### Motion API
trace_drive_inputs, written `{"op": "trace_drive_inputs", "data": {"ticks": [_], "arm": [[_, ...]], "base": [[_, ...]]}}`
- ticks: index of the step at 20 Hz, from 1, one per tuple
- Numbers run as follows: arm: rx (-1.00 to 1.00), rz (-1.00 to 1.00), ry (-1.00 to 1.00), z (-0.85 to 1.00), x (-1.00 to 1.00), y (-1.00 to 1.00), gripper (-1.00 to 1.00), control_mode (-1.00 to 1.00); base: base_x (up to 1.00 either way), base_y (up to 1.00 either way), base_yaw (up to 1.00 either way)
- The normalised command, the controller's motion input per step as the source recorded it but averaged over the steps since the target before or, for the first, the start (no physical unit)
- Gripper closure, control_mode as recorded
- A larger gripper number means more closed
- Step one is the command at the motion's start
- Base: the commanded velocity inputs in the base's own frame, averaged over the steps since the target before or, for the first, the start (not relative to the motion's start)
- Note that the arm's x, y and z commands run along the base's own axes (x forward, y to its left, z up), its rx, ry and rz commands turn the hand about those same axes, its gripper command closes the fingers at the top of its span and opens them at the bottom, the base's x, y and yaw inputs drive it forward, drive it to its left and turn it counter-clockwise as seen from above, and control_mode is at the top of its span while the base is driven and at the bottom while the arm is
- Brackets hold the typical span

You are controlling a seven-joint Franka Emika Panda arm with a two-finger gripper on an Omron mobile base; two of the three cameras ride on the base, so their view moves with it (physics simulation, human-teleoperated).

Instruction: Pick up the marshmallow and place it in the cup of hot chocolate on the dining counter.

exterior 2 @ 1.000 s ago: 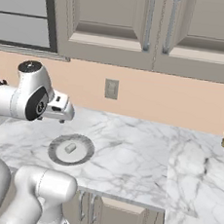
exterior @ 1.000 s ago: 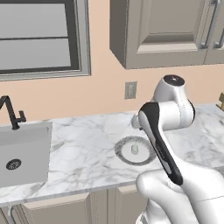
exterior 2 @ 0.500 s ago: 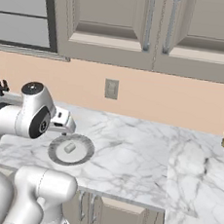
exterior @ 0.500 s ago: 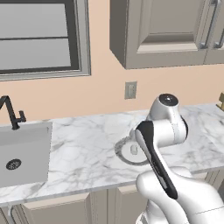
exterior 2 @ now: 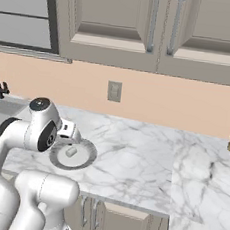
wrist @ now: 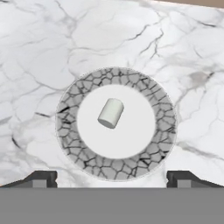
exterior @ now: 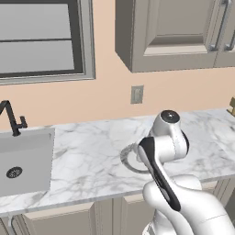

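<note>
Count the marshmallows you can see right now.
1. The marshmallow lies on its side in the middle of the round grey plate on the marble counter; others may be hidden.

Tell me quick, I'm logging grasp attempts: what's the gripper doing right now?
Gripper: open, holding nothing, fingertips spread wide above the plate with the marshmallow lying loose on it.

It is a rendered home kitchen. A white, grey-veined marble surface (exterior: 92,151) runs along a peach wall above pale panelled base cabinets (exterior 2: 120,223), with matching wall cabinets (exterior 2: 161,29) overhead. A sink (exterior: 23,160) with a dark tap (exterior: 11,119) sits under a window (exterior: 39,39), a wall outlet (exterior 2: 114,91) is nearby, and a round grey plate (exterior 2: 85,156) lies on the marble.
</note>
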Motion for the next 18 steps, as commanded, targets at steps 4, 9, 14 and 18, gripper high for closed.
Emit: {"op": "trace_drive_inputs", "data": {"ticks": [4,9,14,18], "arm": [[0.0,-0.05,0.06,-0.35,0.29,0.1,-1.0,-1.0],[0.01,-0.03,0.11,-0.22,0.21,0.0,-1.0,-1.0],[0.0,0.0,0.02,-0.25,0.22,0.0,-1.0,-1.0],[0.0,0.0,0.01,-0.37,0.23,0.0,-1.0,-1.0]], "base": [[0.0,0.0,0.0],[0.0,0.0,0.0],[0.0,0.0,0.0],[0.0,0.0,0.0]]}}
